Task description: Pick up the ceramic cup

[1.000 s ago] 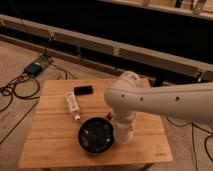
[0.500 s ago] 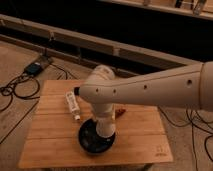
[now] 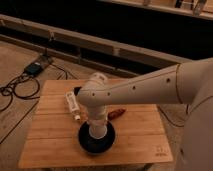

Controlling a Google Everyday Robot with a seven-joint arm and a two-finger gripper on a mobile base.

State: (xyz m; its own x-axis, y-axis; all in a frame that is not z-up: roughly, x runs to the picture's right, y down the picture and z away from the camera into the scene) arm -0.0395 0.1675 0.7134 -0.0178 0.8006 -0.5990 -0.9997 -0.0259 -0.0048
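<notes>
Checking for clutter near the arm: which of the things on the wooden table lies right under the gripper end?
The round black bowl; the gripper comes down over it. The white tube and the reddish thing lie off to either side on the wooden table.

The white arm point(image 3: 150, 87) reaches in from the right edge of the camera view and bends at a rounded joint point(image 3: 97, 90) above the table's point(image 3: 50, 125) middle. From there its last link drops straight down over the black bowl point(image 3: 96, 142). The gripper point(image 3: 97, 131) hangs at the link's lower end, over the bowl's opening (largely hidden by the wrist).
</notes>
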